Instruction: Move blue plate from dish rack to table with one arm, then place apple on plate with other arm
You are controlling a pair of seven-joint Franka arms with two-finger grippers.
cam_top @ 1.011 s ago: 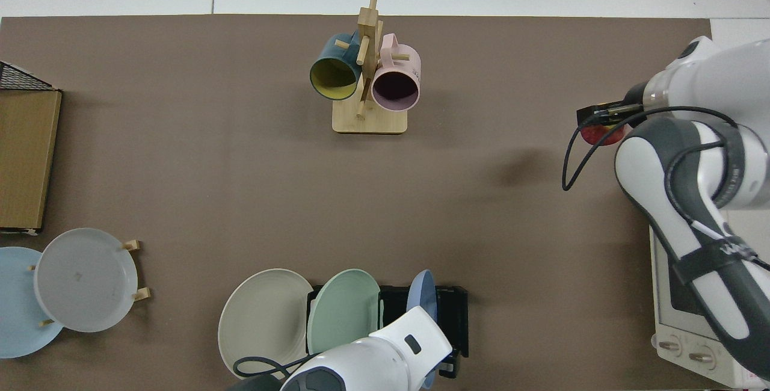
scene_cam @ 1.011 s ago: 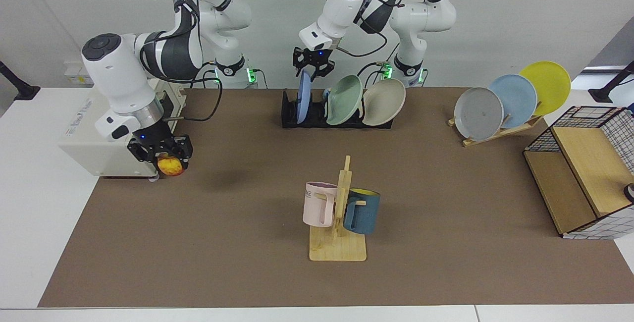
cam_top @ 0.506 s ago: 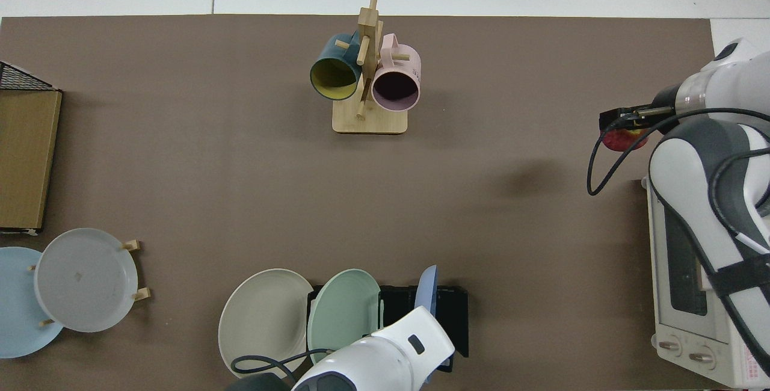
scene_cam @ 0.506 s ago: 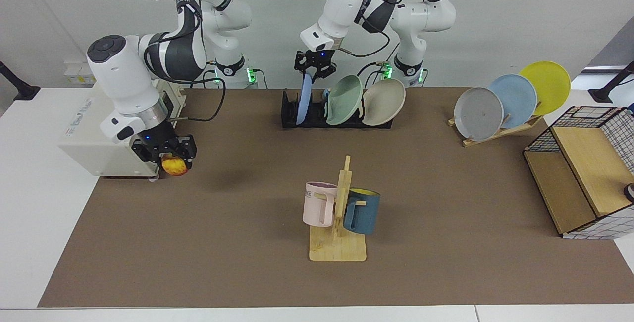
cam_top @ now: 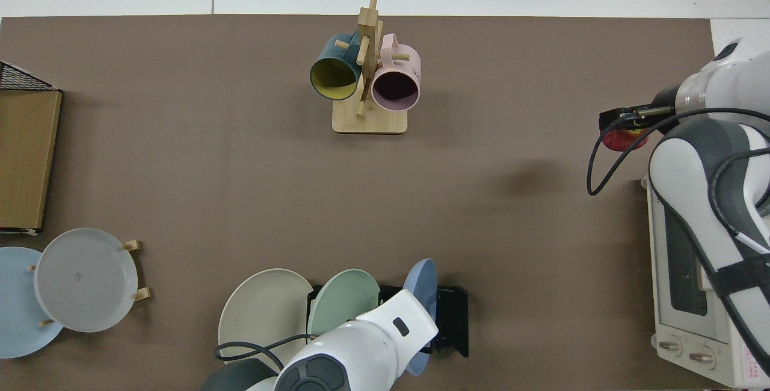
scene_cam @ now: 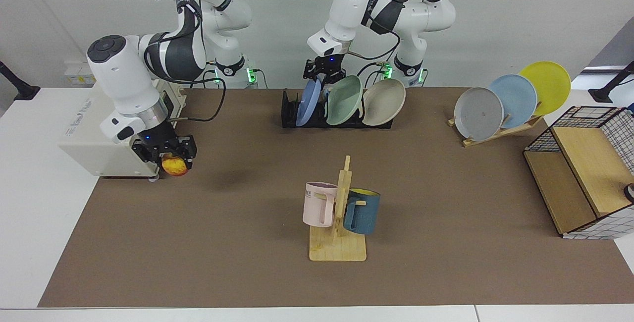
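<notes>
**Gripping the plate in the rack**

At the dish rack, the left gripper appears clamped on the blue plate's top rim; lift straight up before swinging toward open table. Meanwhile the right gripper waits, pinching the apple.

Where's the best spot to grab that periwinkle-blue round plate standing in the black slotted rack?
Judging by its pose, the top rim: the periwinkle-blue round plate stands on edge in the black slotted rack, so come from above, where the left hand is.
</notes>
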